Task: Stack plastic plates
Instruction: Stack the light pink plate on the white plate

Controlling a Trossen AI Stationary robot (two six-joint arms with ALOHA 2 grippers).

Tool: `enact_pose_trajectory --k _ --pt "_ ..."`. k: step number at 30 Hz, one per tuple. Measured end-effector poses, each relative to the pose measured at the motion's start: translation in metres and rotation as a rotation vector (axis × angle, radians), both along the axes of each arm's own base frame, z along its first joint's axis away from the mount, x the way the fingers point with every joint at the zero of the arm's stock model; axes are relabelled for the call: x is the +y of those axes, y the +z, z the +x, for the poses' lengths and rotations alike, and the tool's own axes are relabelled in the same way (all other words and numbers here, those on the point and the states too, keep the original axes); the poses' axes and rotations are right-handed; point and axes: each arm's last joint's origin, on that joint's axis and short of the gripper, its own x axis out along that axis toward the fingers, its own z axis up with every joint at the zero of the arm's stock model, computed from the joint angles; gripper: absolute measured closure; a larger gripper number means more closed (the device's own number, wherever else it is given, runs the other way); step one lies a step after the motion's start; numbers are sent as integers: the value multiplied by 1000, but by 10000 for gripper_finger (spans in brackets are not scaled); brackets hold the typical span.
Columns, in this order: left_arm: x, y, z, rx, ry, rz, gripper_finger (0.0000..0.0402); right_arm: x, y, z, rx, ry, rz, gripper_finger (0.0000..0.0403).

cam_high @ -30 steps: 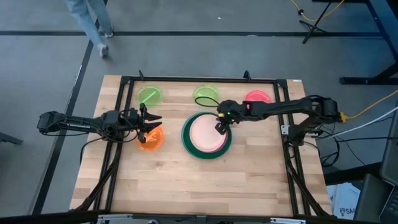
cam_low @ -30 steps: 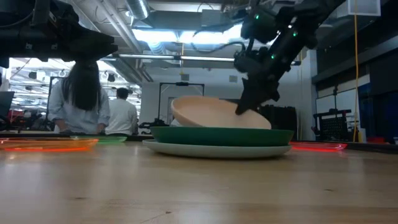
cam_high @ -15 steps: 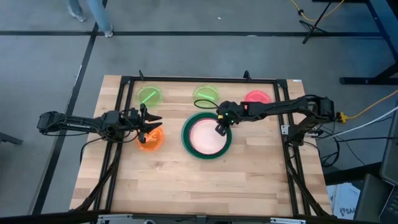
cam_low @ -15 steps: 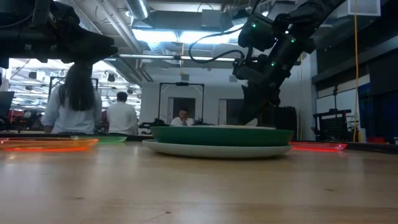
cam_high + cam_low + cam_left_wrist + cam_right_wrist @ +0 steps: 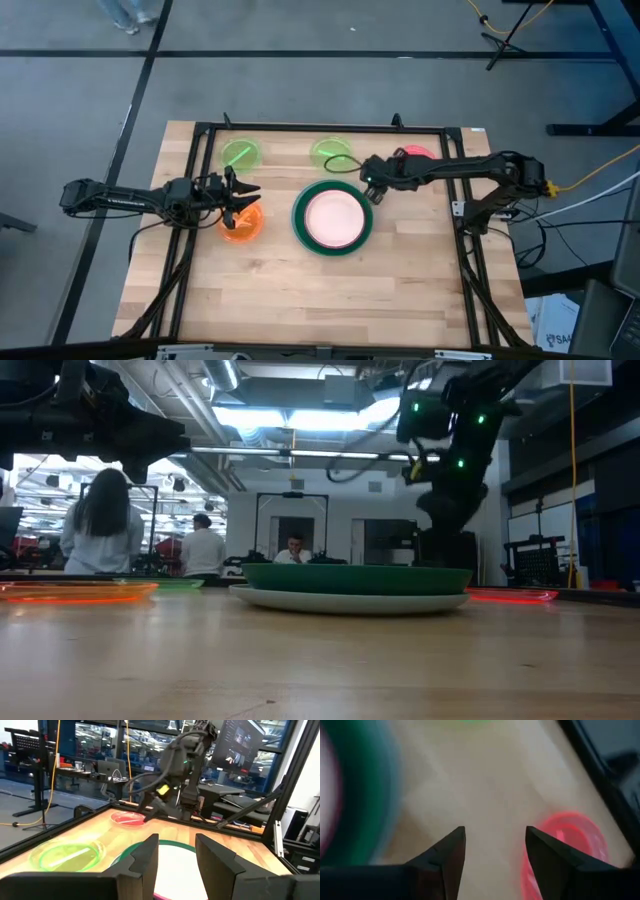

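right pincer [image 5: 372, 187] lifted off peach plate [image 5: 333, 217]; no legible writing.

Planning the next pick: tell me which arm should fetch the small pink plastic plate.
Right. The right gripper hangs open beside the small pink plastic plate, which shows mostly behind its right finger in its wrist view; the left gripper sits over the translucent orange plate.

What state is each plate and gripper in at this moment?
Dark green plate: flat, mid-table, on a pale plate visible in the low view.
Peach plate: nested flat in the green one.
Orange plate: flat, under the left gripper.
Two lime plates: flat, loose at the back.
Pink plate: flat, back right.
Left gripper: open, empty.
Right gripper: open, empty, beside the stack.
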Motion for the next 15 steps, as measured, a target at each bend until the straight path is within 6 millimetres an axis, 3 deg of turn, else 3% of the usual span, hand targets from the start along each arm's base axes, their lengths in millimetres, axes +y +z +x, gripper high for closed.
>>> enact_pose_trajectory --k 6,15 --pt "0 0 0 1 3 0 279 -29 -19 -11 42 -192 33 206" --pt "1 0 0 1 28 -3 279 -63 -47 -19 130 -316 67 206"
